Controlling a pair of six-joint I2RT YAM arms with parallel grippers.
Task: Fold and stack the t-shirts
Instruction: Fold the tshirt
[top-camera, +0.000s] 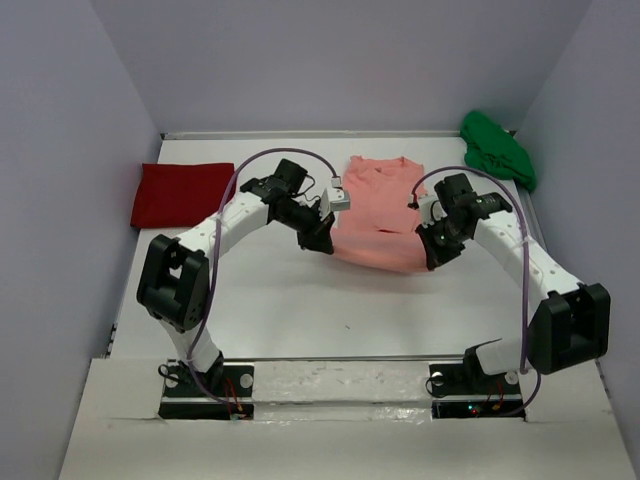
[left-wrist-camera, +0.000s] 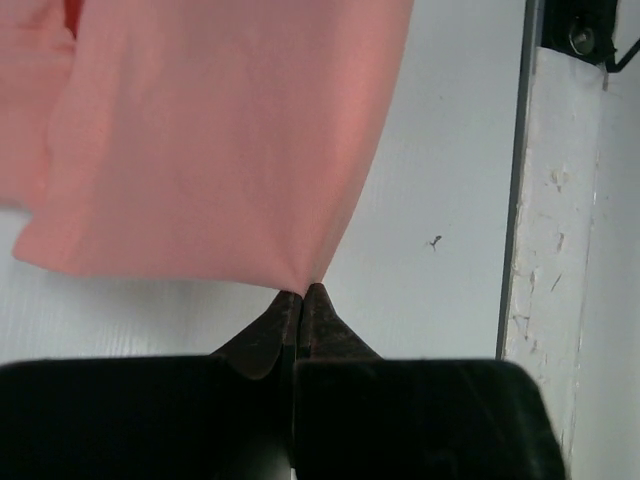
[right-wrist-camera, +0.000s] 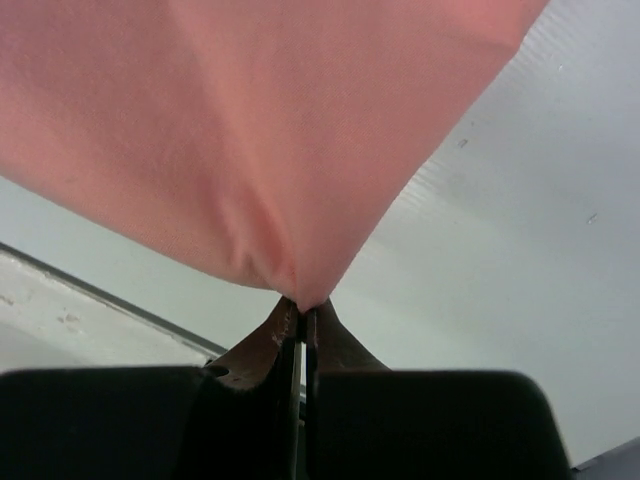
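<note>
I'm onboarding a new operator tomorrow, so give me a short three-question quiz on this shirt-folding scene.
1. True or false: the left fingers and right fingers are both shut on the pink shirt.
2. The green shirt lies: A) in the far right corner, B) at the near edge, C) under the pink shirt.
3. What colour is the folded shirt at the far left?

Key: 1 true; 2 A; 3 red.

pink t-shirt (top-camera: 380, 215): soft matt cloth | table (top-camera: 300, 300): smooth, slightly glossy | left claw pads (left-wrist-camera: 262, 340): perhaps rubber
</note>
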